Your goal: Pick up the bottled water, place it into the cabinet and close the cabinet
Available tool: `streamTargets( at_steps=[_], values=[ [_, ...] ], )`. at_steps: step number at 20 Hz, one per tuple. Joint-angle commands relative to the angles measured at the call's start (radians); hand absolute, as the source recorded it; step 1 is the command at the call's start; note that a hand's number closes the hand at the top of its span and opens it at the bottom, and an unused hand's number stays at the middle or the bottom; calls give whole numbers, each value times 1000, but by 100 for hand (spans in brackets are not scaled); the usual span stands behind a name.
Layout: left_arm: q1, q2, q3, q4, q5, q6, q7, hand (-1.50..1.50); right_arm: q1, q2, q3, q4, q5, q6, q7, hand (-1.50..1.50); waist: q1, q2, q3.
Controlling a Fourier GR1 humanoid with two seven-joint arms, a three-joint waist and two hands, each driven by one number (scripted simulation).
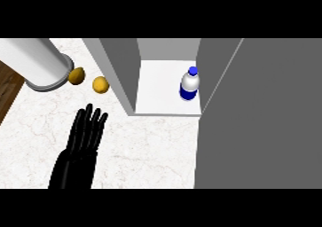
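While the robot's left hand point(86, 128) lies nearest the onlooker, its black fingers run straight and pressed side by side, holding nothing, flat above the pale marble counter point(150, 150). That hand sits well to the left of the cabinet point(117, 66) and short of it. Right of the hand, a broad grey door panel point(268, 124) stands open, running from the cabinet's right edge toward the viewer. Further back, the cabinet's white floor is visible between grey walls. On that floor stands the bottled water point(189, 84), upright, white with a blue cap and blue band, close to the cabinet's right side, beside the door. Left of the cabinet, two small yellow fruits point(100, 84) rest on the counter, near a large white cylinder point(35, 62) with a grey rim lying tilted beyond them.
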State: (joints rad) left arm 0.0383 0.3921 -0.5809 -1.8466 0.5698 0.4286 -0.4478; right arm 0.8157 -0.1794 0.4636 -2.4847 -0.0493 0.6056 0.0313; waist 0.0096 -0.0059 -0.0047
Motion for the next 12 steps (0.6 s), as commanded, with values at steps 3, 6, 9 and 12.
streamTargets(
  at_steps=[3, 6, 9, 12],
  values=[
    [85, 58, 80, -61, 55, -53, -25, -150, -65, 60, 268, -146, 223, -70, 153, 150, 0, -2, -2],
    [140, 103, 96, -118, 70, -65, -12, -150, -144, 62, 290, -133, 244, -76, 180, 150, 7, -6, -1],
    [148, 107, 106, -113, 72, -80, -21, -150, -262, 118, 324, -96, 249, -111, 236, 150, 17, -3, -3],
    [159, 116, 126, -93, 89, -99, -23, -150, -333, 119, 356, -80, 275, -105, 294, 150, 9, -7, -5]
  ],
)
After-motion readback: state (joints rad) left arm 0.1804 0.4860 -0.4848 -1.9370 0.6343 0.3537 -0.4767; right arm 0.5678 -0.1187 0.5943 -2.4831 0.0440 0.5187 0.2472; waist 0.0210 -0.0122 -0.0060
